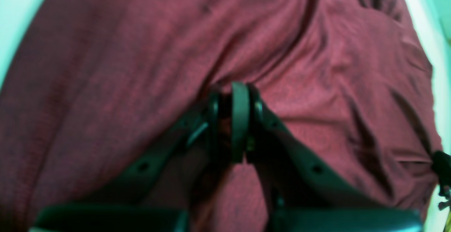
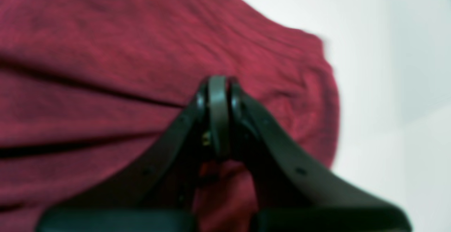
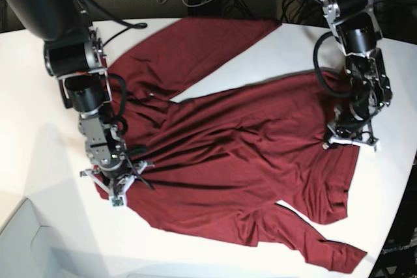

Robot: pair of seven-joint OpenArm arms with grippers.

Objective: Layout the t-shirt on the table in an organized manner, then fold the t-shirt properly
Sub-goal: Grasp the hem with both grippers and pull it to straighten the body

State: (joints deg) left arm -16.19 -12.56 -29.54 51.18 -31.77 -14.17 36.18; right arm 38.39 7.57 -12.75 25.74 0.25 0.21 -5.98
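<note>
Base view shows both grippers low on the shirt (image 3: 241,154). The right gripper (image 3: 116,183) sits at the cloth's edge on that view's left, and in its wrist view the jaws are pressed together with a bit of red cloth showing just behind the tips, so it appears clamped on the shirt; creases run away from it across the fabric. The left gripper (image 3: 345,136) rests on the opposite side of the garment. In the left wrist view its jaws are nearly together, with cloth bunched and puckered right at the tips (image 1: 230,94), so it appears to pinch the shirt as well.

The shirt is dark red, thin and plain, spread over the white table (image 3: 39,128) but far from smooth: long ridges run across the body between the two grippers. Its body lies with its long axis roughly crosswise in the base view. One sleeve (image 3: 202,43) stretches toward the far edge of the table, the other sleeve (image 3: 319,245) trails toward the near corner on that view's right, ending close to the table's rim.
</note>
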